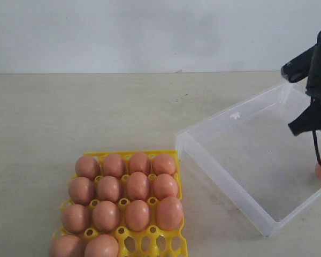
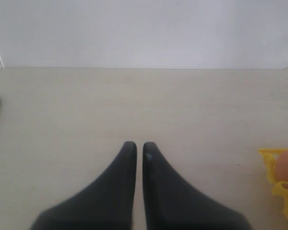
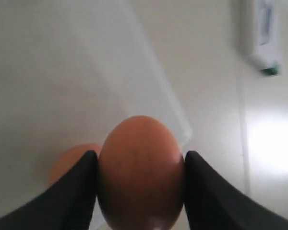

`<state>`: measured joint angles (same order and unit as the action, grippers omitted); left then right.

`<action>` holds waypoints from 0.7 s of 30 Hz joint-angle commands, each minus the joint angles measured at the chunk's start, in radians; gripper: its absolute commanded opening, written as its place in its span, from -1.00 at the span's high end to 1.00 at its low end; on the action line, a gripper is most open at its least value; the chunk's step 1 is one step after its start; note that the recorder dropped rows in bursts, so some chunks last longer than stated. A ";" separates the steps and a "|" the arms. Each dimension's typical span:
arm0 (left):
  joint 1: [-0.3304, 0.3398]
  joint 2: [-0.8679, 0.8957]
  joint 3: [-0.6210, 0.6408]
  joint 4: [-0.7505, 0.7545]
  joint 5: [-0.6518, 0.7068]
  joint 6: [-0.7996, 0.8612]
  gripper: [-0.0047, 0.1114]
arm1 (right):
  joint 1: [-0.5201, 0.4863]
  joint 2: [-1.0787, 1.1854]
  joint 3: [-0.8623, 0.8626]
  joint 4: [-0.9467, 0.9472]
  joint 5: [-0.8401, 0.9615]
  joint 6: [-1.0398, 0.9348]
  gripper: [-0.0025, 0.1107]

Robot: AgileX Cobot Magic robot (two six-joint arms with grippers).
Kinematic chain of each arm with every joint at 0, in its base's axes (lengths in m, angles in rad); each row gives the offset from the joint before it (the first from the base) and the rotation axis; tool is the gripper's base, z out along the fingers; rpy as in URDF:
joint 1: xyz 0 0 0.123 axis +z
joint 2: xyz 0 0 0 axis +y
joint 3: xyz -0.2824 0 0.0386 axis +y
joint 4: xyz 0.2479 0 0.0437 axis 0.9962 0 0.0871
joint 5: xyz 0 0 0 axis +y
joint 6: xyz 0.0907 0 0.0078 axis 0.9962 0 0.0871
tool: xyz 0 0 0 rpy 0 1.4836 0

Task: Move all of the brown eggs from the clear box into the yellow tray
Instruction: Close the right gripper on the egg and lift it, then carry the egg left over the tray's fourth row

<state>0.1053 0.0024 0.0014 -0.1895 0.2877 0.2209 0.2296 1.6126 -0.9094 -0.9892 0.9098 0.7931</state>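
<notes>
Brown eggs [image 1: 137, 214] crowd the yellow tray [image 1: 152, 231] at lower left of the exterior frame, fourteen in view, with two cups open at the right of its bottom row. Left gripper [image 2: 139, 146] hangs over bare surface [image 2: 134, 96], fingers together on nothing, a tray corner at the lower right of its view. Clear box [image 1: 219, 179] sits just right of the tray, nearly bare. At far right, the right gripper [image 3: 140, 153] is clamped across the waist of the held egg [image 3: 140, 177], long axis running along the fingers. A second egg [image 3: 67, 163] shows behind it. The open cups lie leftward, beyond the box wall, likely the carry ahead.
</notes>
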 commanded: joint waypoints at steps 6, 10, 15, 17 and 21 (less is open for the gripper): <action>0.003 -0.002 -0.001 -0.005 -0.004 0.007 0.85 | 0.001 -0.045 -0.037 1.227 -0.168 -1.259 0.96; 0.003 -0.002 -0.001 -0.005 -0.004 0.007 0.85 | 0.001 -0.045 -0.037 1.877 -0.186 -1.927 0.96; 0.003 -0.002 -0.001 -0.005 -0.004 0.007 0.85 | 0.001 -0.045 -0.037 2.734 -0.069 -2.596 0.96; 0.003 -0.002 -0.001 -0.005 -0.004 0.007 0.85 | 0.001 -0.045 -0.073 2.734 -0.030 -2.677 0.96; 0.003 -0.002 -0.001 -0.005 -0.006 0.007 0.85 | 0.001 -0.045 -0.091 2.734 -0.082 -2.748 0.96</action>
<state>0.1053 0.0024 0.0014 -0.1895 0.2877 0.2209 0.2296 1.5729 -0.9927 1.7117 0.8601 -1.8503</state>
